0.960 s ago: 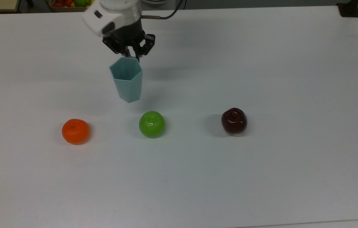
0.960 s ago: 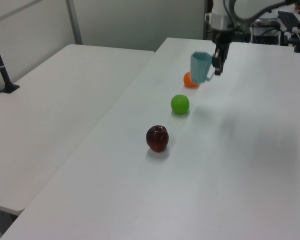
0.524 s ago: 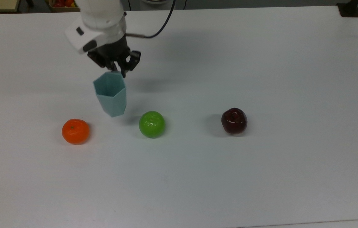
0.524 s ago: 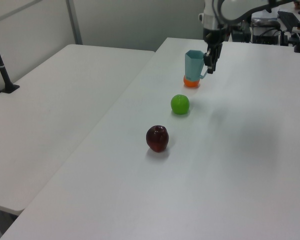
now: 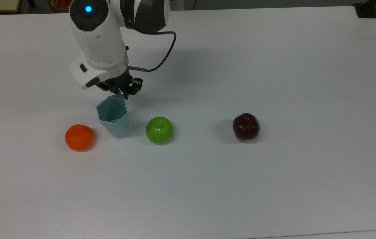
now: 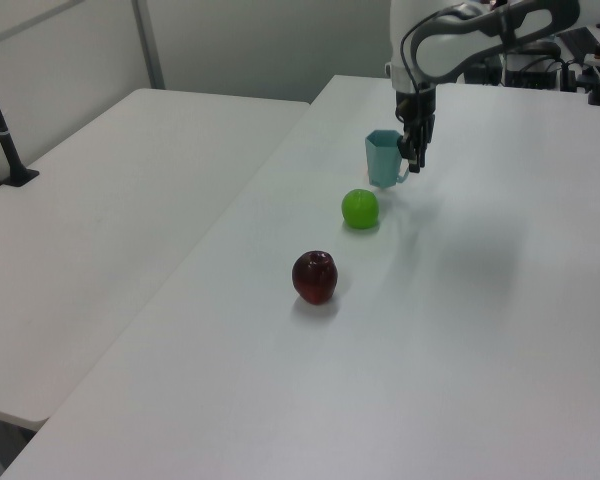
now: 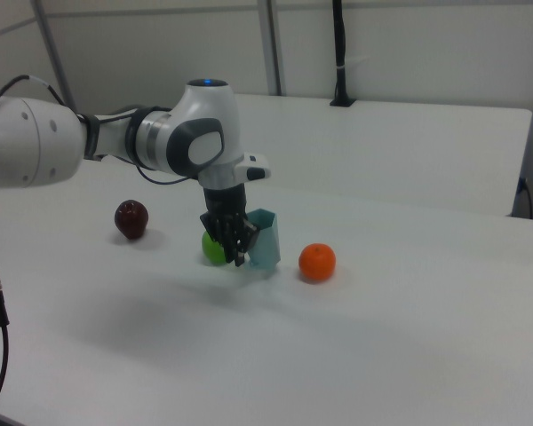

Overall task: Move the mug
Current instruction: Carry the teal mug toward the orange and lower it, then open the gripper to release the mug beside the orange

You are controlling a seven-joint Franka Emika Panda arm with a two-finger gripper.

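Observation:
The pale teal faceted mug stands upright between an orange and a green apple, low over the white table; whether its base touches I cannot tell. My gripper is shut on the mug's handle, at the far side. In the left view the mug hides the orange, with the gripper on the left view's right of it. In the right view the gripper covers part of the green apple beside the mug.
A dark red apple lies on the top view's right of the green one. A black mount sits at the table's far right corner. A second white table adjoins on the left view's left.
The arm has carried the mug toward the fruit row and down, from above the table behind the green apple into the gap between orange and green apple.

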